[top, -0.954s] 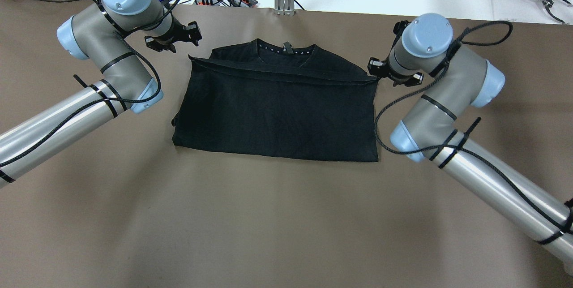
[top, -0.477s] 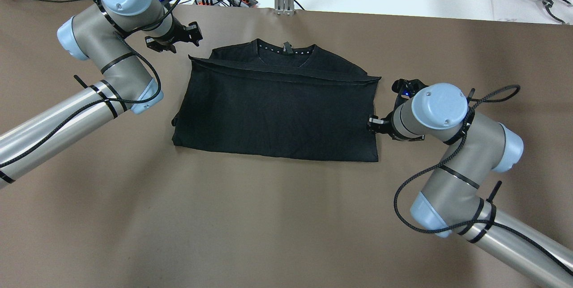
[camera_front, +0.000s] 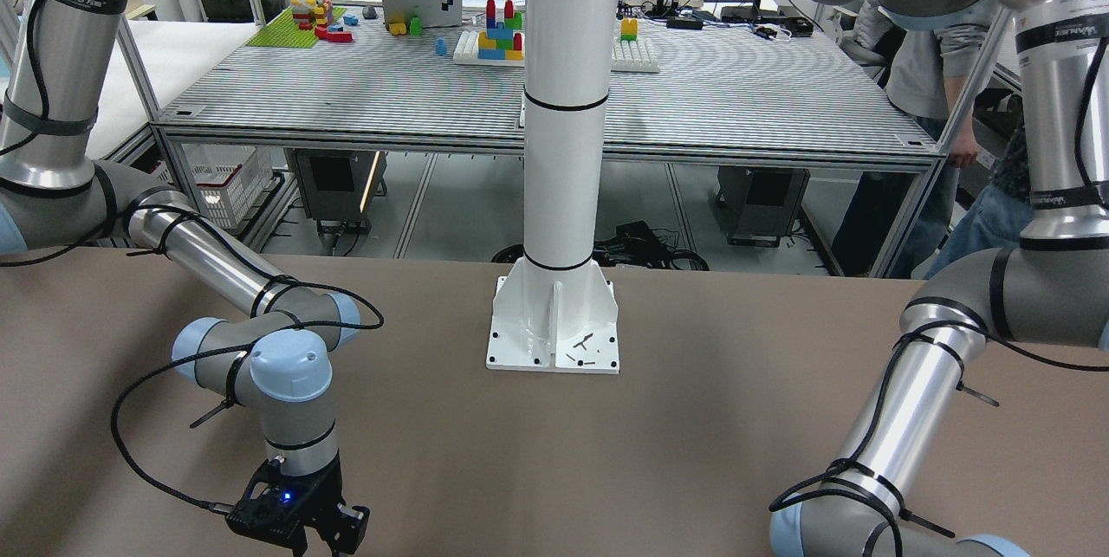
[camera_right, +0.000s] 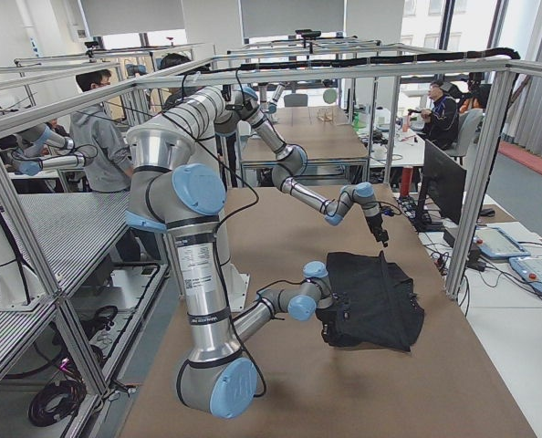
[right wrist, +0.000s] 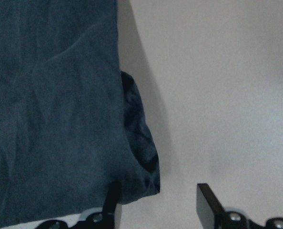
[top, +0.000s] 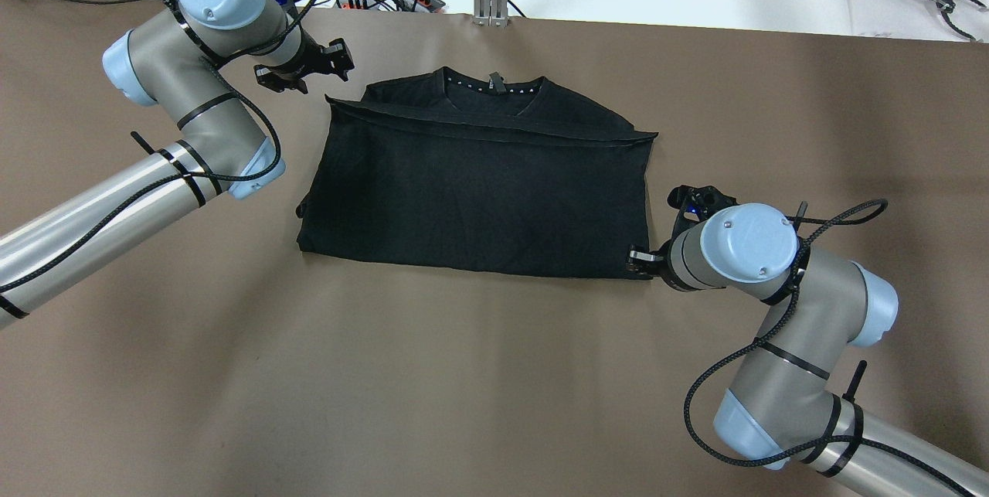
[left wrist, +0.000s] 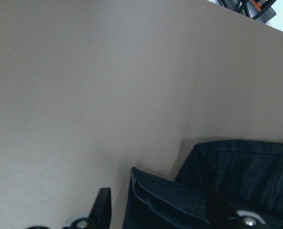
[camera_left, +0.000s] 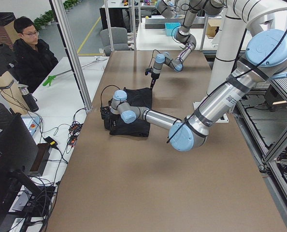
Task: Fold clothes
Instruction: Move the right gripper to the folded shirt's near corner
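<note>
The right pincer (right wrist: pixel 158 191) has slid along the right side of the thin, soft black cloth with sewn edges (top: pixel 479 188). A moment ago it was by the far right corner. Now it sits at the near right corner, low over the flat brown desk (top: pixel 463 373). Its two fingers are spread apart, the corner lies between them, and they hold nothing yet. It looks ready to pinch that corner for the next fold. The left pincer (top: pixel 304 69) has hardly moved. It waits just by the far left corner, its fingers spread too and holding nothing. The cloth lies flat on the far half of the desk, between the two pincers. It is already folded once, and a sewn edge runs across it just below a round neck hole. It has soft little wrinkles, and a small lump pokes out at the near right corner.
</note>
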Controlling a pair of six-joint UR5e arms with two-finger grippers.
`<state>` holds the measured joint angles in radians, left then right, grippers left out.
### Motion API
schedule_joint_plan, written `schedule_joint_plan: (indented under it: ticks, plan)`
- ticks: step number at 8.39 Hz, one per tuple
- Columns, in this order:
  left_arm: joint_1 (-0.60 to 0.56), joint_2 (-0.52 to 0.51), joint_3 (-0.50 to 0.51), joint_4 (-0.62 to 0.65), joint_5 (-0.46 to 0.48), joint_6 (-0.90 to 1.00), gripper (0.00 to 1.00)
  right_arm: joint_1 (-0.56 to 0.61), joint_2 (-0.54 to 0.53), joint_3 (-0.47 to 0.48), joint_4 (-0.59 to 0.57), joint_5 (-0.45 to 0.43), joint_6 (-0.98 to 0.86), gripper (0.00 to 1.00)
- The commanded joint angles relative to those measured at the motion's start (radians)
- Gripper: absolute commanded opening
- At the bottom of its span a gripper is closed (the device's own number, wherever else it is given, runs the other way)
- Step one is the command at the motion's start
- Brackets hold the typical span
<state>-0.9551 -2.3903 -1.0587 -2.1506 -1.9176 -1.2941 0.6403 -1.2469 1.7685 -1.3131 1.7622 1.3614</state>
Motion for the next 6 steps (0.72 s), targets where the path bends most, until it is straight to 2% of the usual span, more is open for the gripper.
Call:
schedule_joint_plan:
  ticks: [1,3,5,6]
  plan:
    - [0.001,0.002,-0.001,0.000,0.002,0.001,0.77,-0.011,0.003,-0.015,0.002,-0.010,0.001,0.57]
    - [0.002,0.005,-0.004,-0.002,0.035,-0.004,0.77,-0.011,0.006,-0.021,0.015,-0.018,0.004,0.50]
    - [0.002,0.010,-0.006,-0.002,0.049,-0.008,0.77,-0.010,0.010,-0.072,0.089,-0.017,0.015,0.46]
    - [0.006,0.011,-0.009,-0.002,0.057,-0.019,0.77,-0.010,0.012,-0.078,0.097,-0.018,0.019,0.40]
